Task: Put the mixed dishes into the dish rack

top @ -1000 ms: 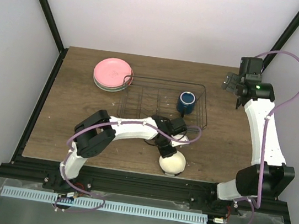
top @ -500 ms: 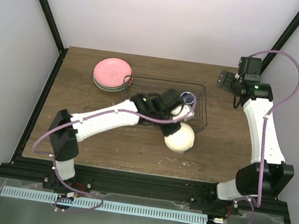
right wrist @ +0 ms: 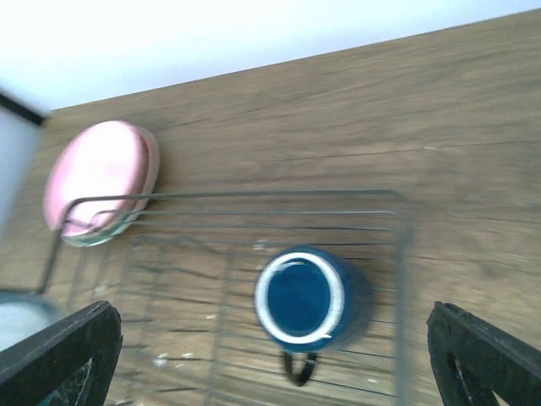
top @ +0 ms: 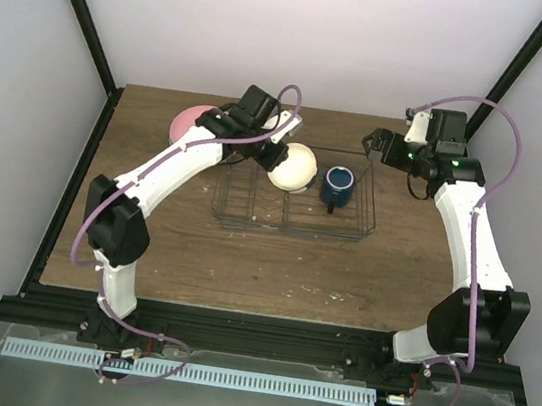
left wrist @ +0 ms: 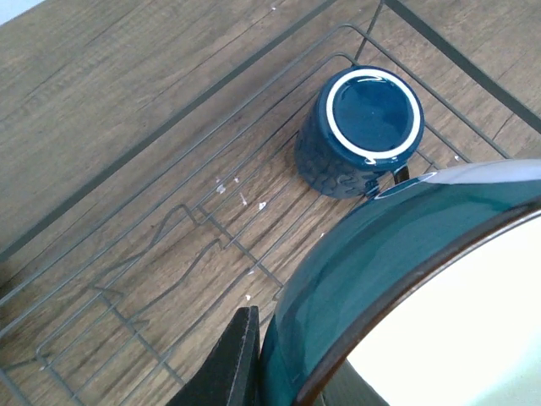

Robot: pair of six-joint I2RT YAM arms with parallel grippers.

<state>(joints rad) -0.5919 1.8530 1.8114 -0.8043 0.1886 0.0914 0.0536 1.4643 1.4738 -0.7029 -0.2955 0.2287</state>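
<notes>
My left gripper (top: 276, 151) is shut on the rim of the cream bowl with blue outside (top: 293, 167) and holds it tilted over the back middle of the dish rack (top: 292, 231). In the left wrist view the bowl (left wrist: 397, 254) fills the lower right, with one finger (left wrist: 235, 359) against its outer wall. The dark blue mug (top: 338, 184) stands upside down in the rack's right part; it also shows in both wrist views (left wrist: 363, 127) (right wrist: 303, 298). The pink plate (top: 189, 123) tops a stack left of the rack. My right gripper (top: 378, 144) is open and empty above the rack's back right corner.
The rack's wire floor and prongs (left wrist: 203, 233) lie bare under the bowl. A pale green plate edge (right wrist: 93, 239) shows under the pink plate (right wrist: 100, 176). The rack's right wall (right wrist: 397, 254) runs beside the mug. Black frame posts stand at the table's back corners.
My left arm lifted the bowl from the table's front and carried it back over the rack. My right gripper moved left towards the rack's back right corner.
</notes>
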